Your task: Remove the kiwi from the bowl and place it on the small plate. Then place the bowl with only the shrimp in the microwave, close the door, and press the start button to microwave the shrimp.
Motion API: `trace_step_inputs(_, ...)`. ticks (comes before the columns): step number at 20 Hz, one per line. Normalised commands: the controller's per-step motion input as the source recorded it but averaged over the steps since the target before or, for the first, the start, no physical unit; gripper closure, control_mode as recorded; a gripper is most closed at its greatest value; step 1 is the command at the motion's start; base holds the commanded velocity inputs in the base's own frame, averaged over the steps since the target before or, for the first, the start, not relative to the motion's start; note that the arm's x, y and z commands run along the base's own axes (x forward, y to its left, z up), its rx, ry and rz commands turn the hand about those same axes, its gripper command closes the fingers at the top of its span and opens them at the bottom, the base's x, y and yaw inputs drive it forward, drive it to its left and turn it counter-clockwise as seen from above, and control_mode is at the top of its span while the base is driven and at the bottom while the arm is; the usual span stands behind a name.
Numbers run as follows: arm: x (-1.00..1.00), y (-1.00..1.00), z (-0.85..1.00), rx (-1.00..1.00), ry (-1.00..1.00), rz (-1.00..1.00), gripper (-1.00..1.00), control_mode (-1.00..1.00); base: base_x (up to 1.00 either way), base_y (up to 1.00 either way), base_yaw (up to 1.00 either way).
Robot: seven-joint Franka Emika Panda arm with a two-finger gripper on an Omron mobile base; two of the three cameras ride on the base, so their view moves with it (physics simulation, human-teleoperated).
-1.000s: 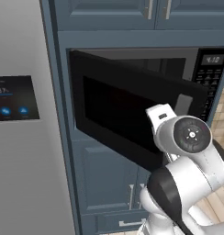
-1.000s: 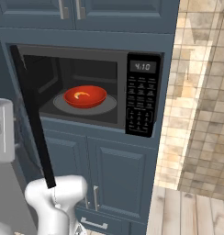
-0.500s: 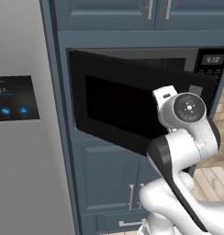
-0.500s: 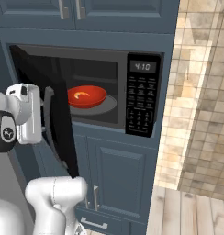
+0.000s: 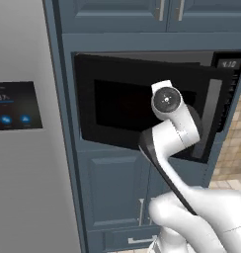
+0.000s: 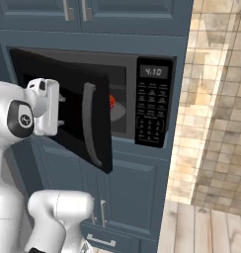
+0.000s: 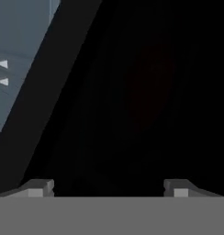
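Observation:
The microwave [image 6: 152,106] is built into blue-grey cabinets, and its black door [image 6: 75,106] stands half shut. My gripper [image 6: 62,110] is open, with its fingertips against the door's outer glass, left of the long grey handle [image 6: 88,123]. In the hand view the gripper [image 7: 109,188] faces the dark window, fingertips [image 7: 40,187] wide apart with nothing between them. A sliver of the red bowl [image 6: 112,101] shows past the door's edge on the grey turntable [image 6: 118,111]. The shrimp is hidden behind the door. The kiwi and the small plate are out of view.
A grey appliance with a blue-lit screen [image 5: 16,106] stands left of the microwave. Cabinet doors [image 5: 112,188] lie below and above it. To the right are a tiled wall [image 6: 216,99] and a wooden floor [image 6: 206,227].
The door has swung from wide open to half shut, with my hand following against its outer face. The bowl, fully visible before, now shows only as a sliver.

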Motion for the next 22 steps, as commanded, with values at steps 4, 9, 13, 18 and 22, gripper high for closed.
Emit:
trace_step_inputs(4, 0.76, -0.08, 0.00, 0.03, -0.05, -0.11, -1.00, -1.00, 0.00, 0.00, 0.00)
trace_step_inputs(9, 0.76, -0.19, 0.00, 0.07, -0.03, -0.03, -1.00, -1.00, 0.00, 0.00, 0.00)
trace_step_inputs(13, 0.71, -0.12, 0.00, 0.10, -0.06, 0.00, -1.00, -1.00, 0.00, 0.00, 0.00)
trace_step_inputs(18, 0.66, 0.00, -0.02, 0.06, -0.04, 0.06, -1.00, -1.00, 0.00, 0.00, 0.00)
trace_step_inputs(22, 0.52, 0.00, -0.10, 0.01, 0.02, 0.15, -1.00, -1.00, 0.00, 0.00, 0.00)
